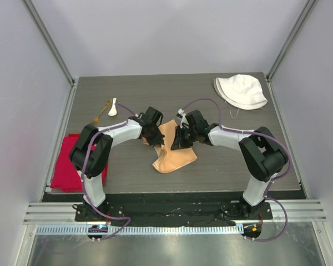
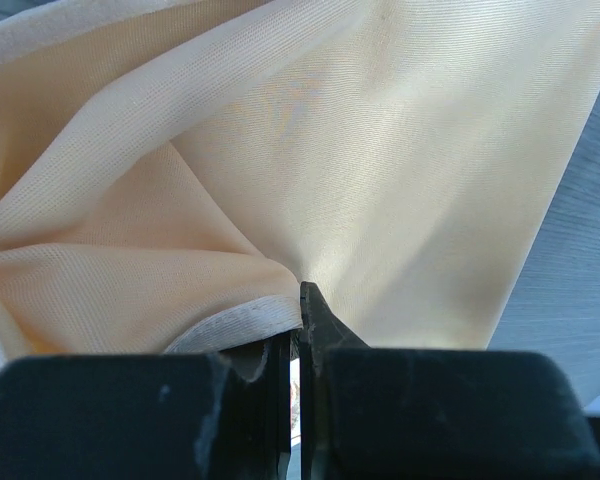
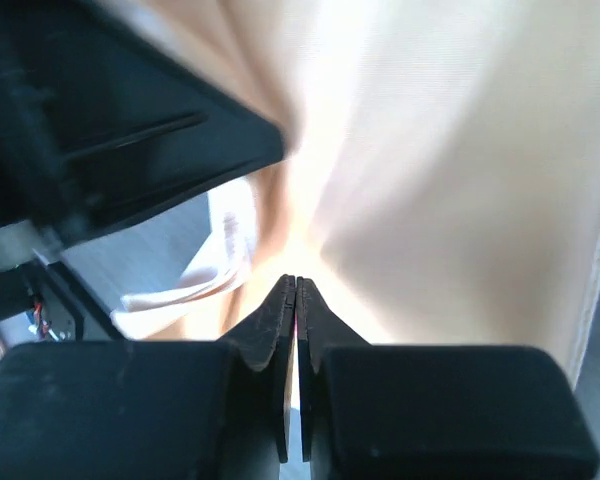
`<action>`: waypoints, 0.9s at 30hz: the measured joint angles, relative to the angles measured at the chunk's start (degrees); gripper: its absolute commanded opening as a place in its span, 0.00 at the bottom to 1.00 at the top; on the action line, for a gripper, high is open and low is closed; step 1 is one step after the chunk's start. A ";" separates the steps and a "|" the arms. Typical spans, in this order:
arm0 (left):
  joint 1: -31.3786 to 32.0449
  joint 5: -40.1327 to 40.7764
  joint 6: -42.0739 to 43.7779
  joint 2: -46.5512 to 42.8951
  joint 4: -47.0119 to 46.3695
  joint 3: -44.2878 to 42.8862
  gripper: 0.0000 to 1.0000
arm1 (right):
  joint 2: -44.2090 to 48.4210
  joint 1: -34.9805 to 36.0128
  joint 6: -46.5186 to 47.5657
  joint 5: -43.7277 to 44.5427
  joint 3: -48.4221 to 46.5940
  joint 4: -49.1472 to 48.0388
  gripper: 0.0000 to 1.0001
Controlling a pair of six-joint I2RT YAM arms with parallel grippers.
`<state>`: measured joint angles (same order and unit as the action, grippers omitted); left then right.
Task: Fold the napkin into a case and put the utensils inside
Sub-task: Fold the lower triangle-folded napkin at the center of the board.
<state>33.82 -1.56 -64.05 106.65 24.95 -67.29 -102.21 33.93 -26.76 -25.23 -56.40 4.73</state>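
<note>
The left claw (image 2: 302, 305) is clamped on the crumpled napkin (image 1: 177, 158), and the right claw is shut and empty over it. Folding is not done yet, and the white spoon (image 1: 112, 107) and gold fork (image 1: 102, 112) wait at upper left.

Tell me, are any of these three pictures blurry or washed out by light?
Top view: sharp and evenly lit. Left wrist view: the napkin weave is crisp, no glare. Right wrist view: strong glare whitens the napkin above the right gripper, and the dark shape at upper left is blurred.
</note>
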 measured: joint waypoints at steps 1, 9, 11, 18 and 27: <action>0.02 -0.04 0.00 0.11 -0.24 0.00 0.00 | 0.96 0.04 0.17 -0.11 0.13 0.13 0.10; 0.07 -1.05 -0.28 1.64 -1.99 -1.33 0.00 | 2.82 3.08 -1.73 -3.58 0.15 -4.37 0.09; 0.07 -1.11 -0.35 1.73 -2.12 -1.40 0.00 | 2.43 3.74 -2.64 -4.24 0.15 -6.08 0.09; 0.07 -1.29 -0.46 1.79 -2.38 -1.40 0.00 | -1.36 5.53 -4.96 -4.96 0.15 -10.71 0.09; 0.07 -1.57 -0.35 2.08 -2.62 -1.66 0.00 | -2.51 5.03 -3.17 -3.34 0.15 -8.11 0.06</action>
<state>33.89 -3.14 -64.40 108.73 22.33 -68.95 -104.73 38.96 -29.93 -28.58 -56.25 -3.38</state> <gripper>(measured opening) 0.038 0.074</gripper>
